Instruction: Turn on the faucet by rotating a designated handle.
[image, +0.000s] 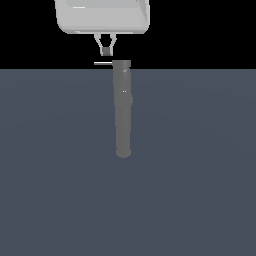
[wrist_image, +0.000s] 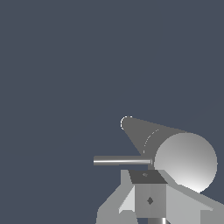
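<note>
Faucet (image: 123, 107) stands upright on a flat slate-grey desk (image: 200, 175), a long dark cylinder running from its rounded base up to a slightly wider cap at the top, roughly mid-scene in the exterior view. Handle (image: 102, 63), a thin pale rod, sticks out sideways from the cap toward the exterior view's left. Pincer (image: 105, 50) hangs from a light grey boxy hand at the top of the exterior view, directly above the handle and just left of the cap; a small gap shows between fingertips and rod. Fingers (image: 100, 42) converge downward to a narrow tip, pads close together with nothing between them. Wrist view: cap end of the faucet (wrist_image: 186, 159) appears as a bright disc, handle (wrist_image: 122, 161) projecting from it, pincer (wrist_image: 148, 192) just beside the rod.
</note>
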